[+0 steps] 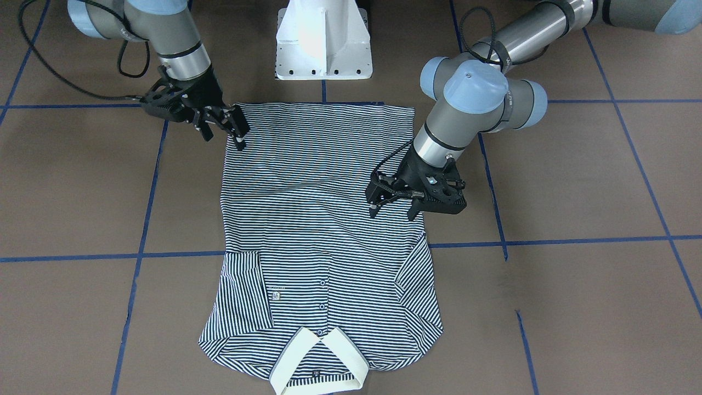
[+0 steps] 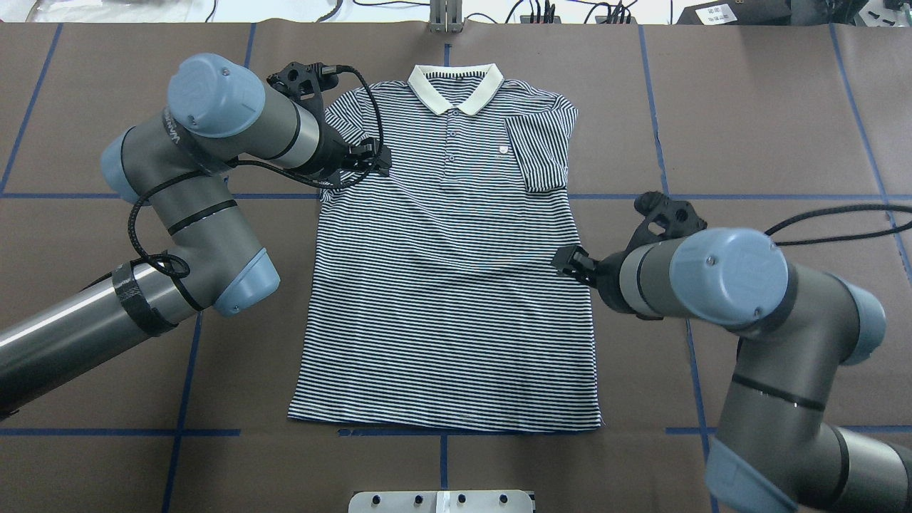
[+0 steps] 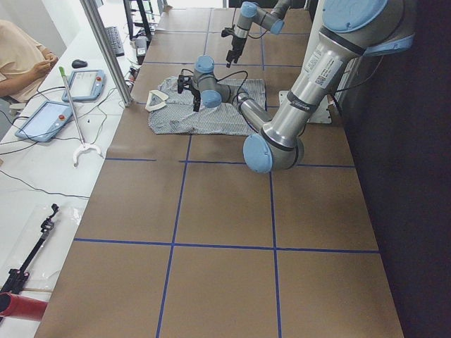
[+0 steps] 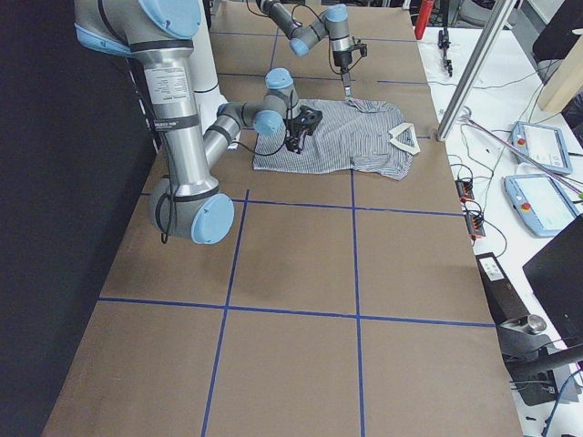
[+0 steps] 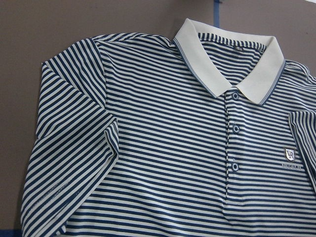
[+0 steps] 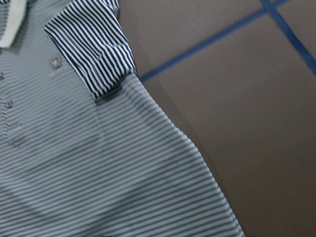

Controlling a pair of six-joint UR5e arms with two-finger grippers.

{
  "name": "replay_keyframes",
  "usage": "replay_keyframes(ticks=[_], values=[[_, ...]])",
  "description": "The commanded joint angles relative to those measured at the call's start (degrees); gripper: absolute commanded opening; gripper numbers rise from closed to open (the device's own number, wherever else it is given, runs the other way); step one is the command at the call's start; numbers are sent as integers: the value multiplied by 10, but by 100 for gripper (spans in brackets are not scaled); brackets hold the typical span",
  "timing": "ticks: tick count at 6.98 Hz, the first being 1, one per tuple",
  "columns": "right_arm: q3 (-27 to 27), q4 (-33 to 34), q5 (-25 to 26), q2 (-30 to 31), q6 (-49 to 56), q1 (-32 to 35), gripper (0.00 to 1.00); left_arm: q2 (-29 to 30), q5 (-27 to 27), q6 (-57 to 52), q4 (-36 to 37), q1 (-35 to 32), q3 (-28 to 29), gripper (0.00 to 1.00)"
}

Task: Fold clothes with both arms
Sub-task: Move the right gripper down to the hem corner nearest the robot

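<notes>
Brown taped table (image 1: 576,181). Front view: left gripper (image 1: 393,213) 3 o'clock of shirt (image 1: 323,219), right gripper (image 1: 225,141) 11, both gaping, empty. Right-wrist view blurry.

Brown-covered table (image 1: 576,175), ruled into big squares by blue tape lines (image 1: 548,240). Bright, even light, with soft glare on the covering. From overhead, past the far edge, a white bench strip (image 2: 271,8) strewn with black cables (image 2: 570,11). In the exterior left view, along the left, a white worktop (image 3: 35,169) carrying two grey-blue tablets (image 3: 44,120), a keyboard (image 3: 113,39) and a mouse (image 3: 79,63). At the table's edge there, a slanting aluminium post (image 3: 106,49). At far left, a seated person (image 3: 17,53) in a peach top. Along the right, possibly a dark curtain or panel (image 3: 423,176), too dim to make out.
</notes>
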State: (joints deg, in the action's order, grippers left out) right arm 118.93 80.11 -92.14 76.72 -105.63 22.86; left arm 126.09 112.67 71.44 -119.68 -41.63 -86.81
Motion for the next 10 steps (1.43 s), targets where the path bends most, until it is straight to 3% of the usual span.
replay_keyframes(ticks=[1,2,4,10], values=[[38,21,128,46,-135,-151,84,-15,6,0,-1,0,-5,88],[39,46,167,57,-177,-197,74,-15,6,2,-1,0,-4,92],[37,88,180,53,-179,-212,62,-22,6,2,-1,0,-5,93],[8,89,160,55,-179,-213,54,-22,6,0,-2,1,-4,93]])
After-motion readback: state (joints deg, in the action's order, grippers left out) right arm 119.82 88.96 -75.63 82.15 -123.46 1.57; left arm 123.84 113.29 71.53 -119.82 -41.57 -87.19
